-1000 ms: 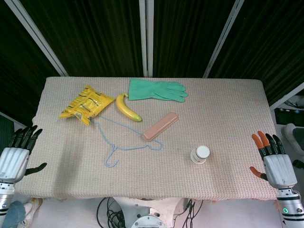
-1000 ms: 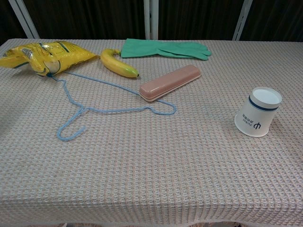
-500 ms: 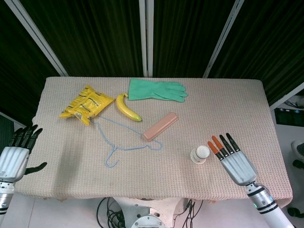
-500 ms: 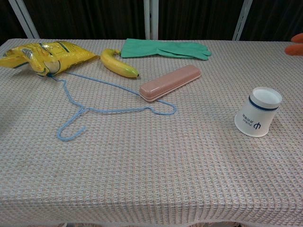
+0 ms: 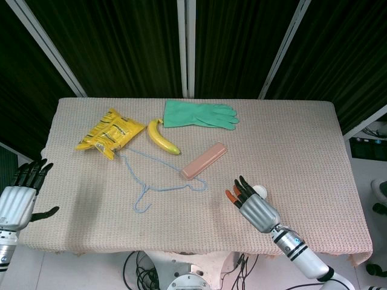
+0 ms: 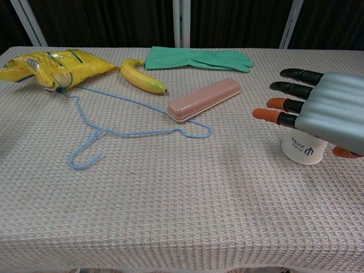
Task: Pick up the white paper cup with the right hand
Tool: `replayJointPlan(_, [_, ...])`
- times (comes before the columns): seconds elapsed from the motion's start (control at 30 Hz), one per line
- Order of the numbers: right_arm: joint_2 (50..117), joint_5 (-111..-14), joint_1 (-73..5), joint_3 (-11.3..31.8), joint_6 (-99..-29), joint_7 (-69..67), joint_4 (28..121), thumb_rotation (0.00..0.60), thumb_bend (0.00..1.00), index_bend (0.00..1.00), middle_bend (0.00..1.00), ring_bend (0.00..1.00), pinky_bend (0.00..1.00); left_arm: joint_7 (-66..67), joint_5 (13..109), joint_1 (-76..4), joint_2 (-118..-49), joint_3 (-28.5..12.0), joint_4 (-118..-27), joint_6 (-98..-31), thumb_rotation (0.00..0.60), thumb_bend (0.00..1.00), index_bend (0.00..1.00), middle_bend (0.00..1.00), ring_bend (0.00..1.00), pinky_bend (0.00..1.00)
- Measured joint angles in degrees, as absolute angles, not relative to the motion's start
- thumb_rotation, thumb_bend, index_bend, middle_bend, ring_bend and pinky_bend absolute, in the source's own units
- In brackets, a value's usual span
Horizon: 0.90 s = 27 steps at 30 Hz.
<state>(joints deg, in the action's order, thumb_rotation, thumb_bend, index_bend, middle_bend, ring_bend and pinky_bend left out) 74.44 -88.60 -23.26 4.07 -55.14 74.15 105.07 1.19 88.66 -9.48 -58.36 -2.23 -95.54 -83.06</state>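
The white paper cup [image 6: 303, 149] with a dark band stands on the table at the right, mostly hidden behind my right hand [image 6: 321, 111]; in the head view only its rim [image 5: 261, 191] shows. My right hand [image 5: 253, 204] hovers over and in front of the cup with its fingers stretched out and apart, holding nothing. Whether it touches the cup I cannot tell. My left hand [image 5: 21, 196] hangs open off the table's left edge.
A pink case [image 5: 204, 160], a blue wire hanger [image 5: 158, 180], a banana [image 5: 162, 138], a yellow snack bag [image 5: 109, 132] and a green rubber glove [image 5: 199, 115] lie on the woven cloth [image 5: 302, 133], all left of or behind the cup.
My right hand has swept left from the table's right edge to above the cup, now covering most of it. The cup and my left hand have not moved.
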Motion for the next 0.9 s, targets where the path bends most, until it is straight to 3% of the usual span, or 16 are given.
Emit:
replayJointPlan(0.5, [77.40,-88.06,-25.19,2.71,-57.77,74.21,100.41,0.600,0.00,0.38,0.39,0.00,0.00,0.70,88.67,-9.51,-58.31,-2.24,-95.32,-83.00,0.600,0.05,0.00,0.00,0.00,0.00])
replayJointPlan(0.9, [78.52,-89.33,-26.04,2.23,-60.46,72.25,97.49,0.600,0.05,0.61,0.53,0.11,0.00,0.30,88.39,-9.61,-58.34,-2.28,-95.13,-82.67,0.600,0.05,0.00,0.00,0.00,0.00])
